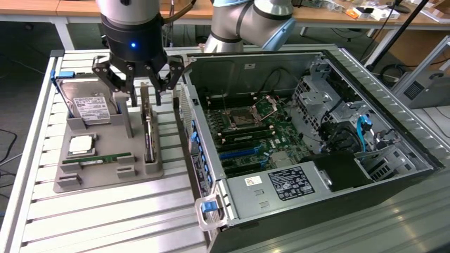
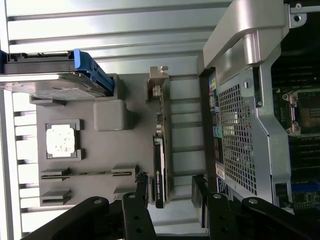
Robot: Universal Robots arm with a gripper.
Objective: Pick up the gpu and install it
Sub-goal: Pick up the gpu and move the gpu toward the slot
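GPU, thin black-shrouded circuit card with a silver metal bracket, standing on edge in a grey plastic tray, looks light, stiff, fragile, best pinched across flat faces by the released black gripper astride it.

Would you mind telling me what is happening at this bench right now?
The robot's end effector hangs open over the grey parts tray, straddling the gpu, which stands on edge in its slot. Nothing is gripped yet. The open computer case sits beside the tray, on the exterior view's right, and the gpu is not installed in it.
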